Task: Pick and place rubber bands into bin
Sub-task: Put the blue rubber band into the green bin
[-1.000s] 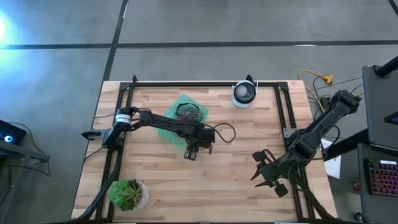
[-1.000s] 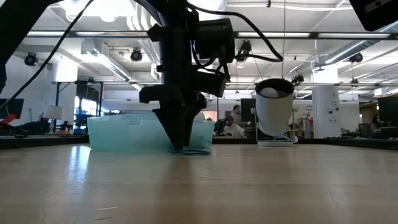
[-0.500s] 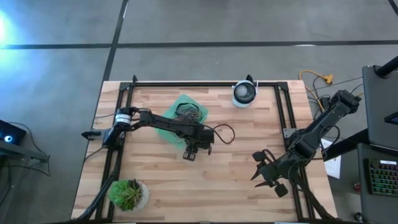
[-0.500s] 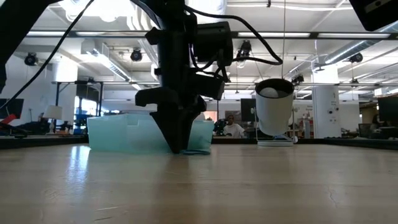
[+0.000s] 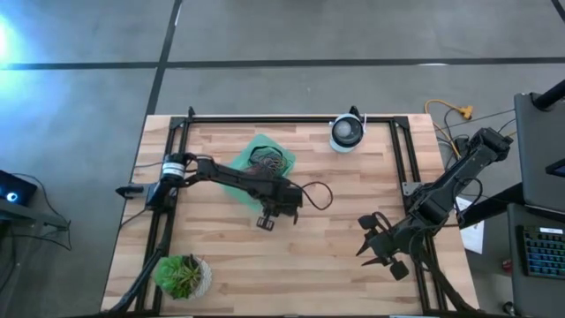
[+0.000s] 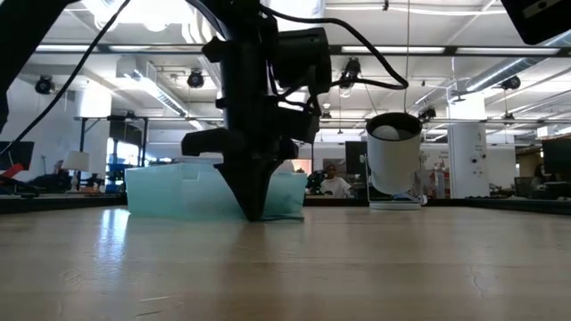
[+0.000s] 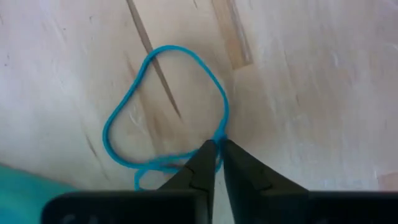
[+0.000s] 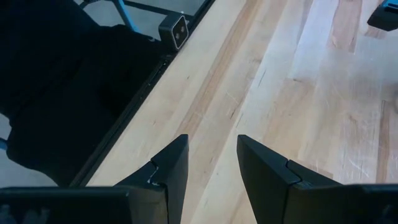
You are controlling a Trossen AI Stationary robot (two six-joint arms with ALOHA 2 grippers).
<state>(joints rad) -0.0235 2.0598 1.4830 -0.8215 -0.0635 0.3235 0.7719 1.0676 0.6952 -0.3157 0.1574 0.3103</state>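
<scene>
Between the tips of the left gripper (image 7: 216, 144), a thin blue rubber band (image 7: 163, 111) lies flat on the table (image 7: 298, 81), pinched at one strand; it looks light and floppy, so it could easily slip out. That arm points straight down just beside the bin (image 5: 258, 168). Well away, the right gripper (image 8: 211, 155) waits with fingers spread.

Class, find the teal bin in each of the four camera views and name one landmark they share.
High view: bin, upper left of centre.
Low view: left of centre, behind the left gripper.
Left wrist view: teal corner, probably the bin.
Right wrist view: not in it.
Shared landmark: the left gripper.
</scene>
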